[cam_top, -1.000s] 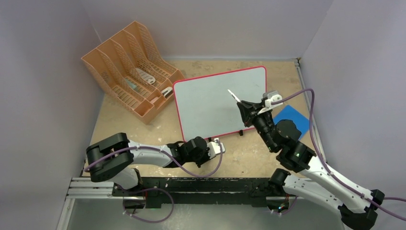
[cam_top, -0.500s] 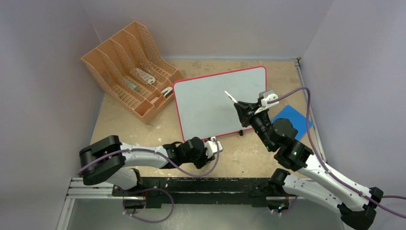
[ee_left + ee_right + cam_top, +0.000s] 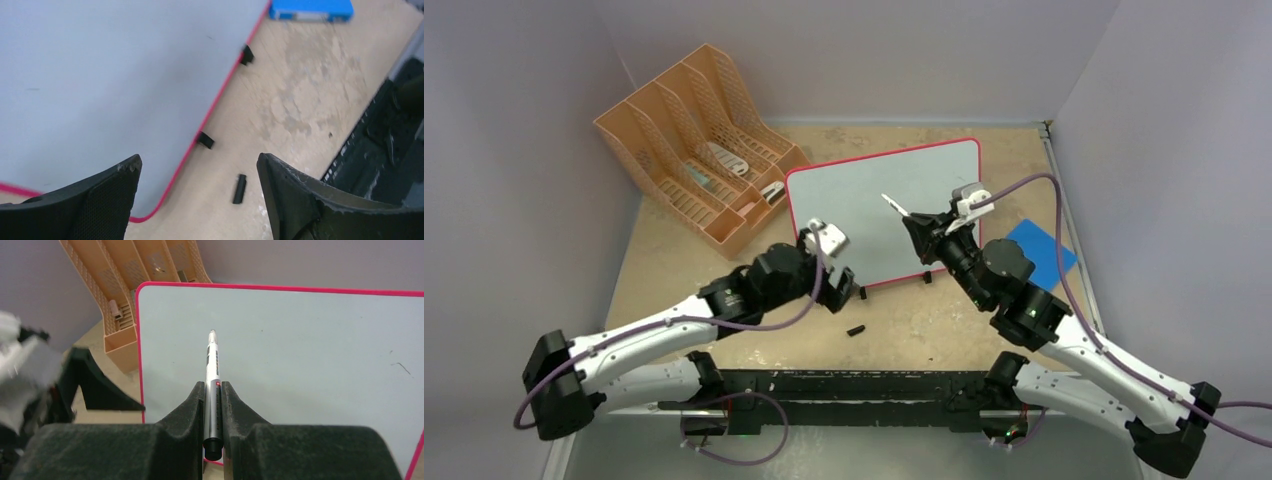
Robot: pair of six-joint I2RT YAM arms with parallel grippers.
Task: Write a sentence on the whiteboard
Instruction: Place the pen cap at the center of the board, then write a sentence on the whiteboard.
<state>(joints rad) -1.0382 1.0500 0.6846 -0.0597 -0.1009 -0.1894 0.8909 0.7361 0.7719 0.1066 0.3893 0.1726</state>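
Note:
The whiteboard (image 3: 864,215) (image 3: 100,75) (image 3: 300,340), white with a thin red frame, stands propped up on the table. Its face is blank apart from faint specks, and no sentence shows on it. My right gripper (image 3: 916,226) (image 3: 213,386) is shut on a silver marker (image 3: 892,205) (image 3: 212,365), whose tip points out over the board's middle. My left gripper (image 3: 842,285) (image 3: 197,162) hangs open over the board's near-left corner with nothing between its fingers. A small black cap (image 3: 856,330) (image 3: 239,188) lies loose on the table just in front of the board.
An orange mesh file rack (image 3: 694,130) stands at the back left, close to the board's left edge. A blue pad (image 3: 1036,250) (image 3: 310,10) lies to the right of the board. Two black feet (image 3: 205,140) stick out from the board's near edge.
My left arm swung up from the front edge to the board's near-left corner and its jaws opened. The black cap now lies on the table. My right gripper carried the marker slightly left.

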